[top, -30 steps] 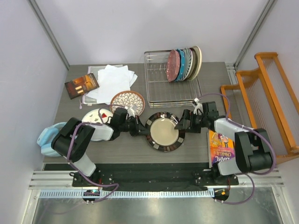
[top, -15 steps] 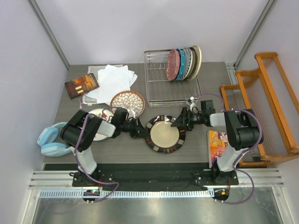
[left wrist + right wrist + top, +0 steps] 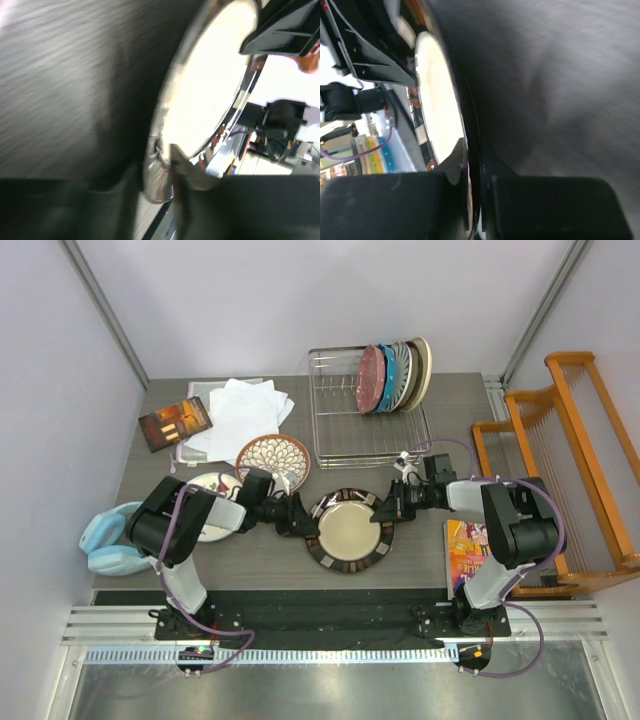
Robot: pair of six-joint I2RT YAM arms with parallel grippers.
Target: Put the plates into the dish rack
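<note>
A rectangular silver wire dish rack [image 3: 340, 452] stands on the grey tabletop [image 3: 455, 415], with several round plates [image 3: 392, 378] upright at its right end. In front of the rack lies a round dark-rimmed plate with a beige centre [image 3: 352, 530]. The left tool [image 3: 300, 518] meets its left rim and the right tool [image 3: 392, 508] its right rim. Just left of the rack's front corner sits a round brown-white petal-patterned plate [image 3: 272, 457]. White paper sheets [image 3: 240, 412] lie left of the rack.

Left arm [image 3: 165, 530] showing black rounded joint housings, pale grey link shells. Right arm [image 3: 520, 530] wearing same black-and-grey build. Purple cables [image 3: 541, 630] looping along both. Bases [image 3: 185, 618] sitting on black rail [image 3: 320, 615] at table [image 3: 455, 410] near edge. Fingers [image 3: 550, 210] showing matte black, blocky.
</note>
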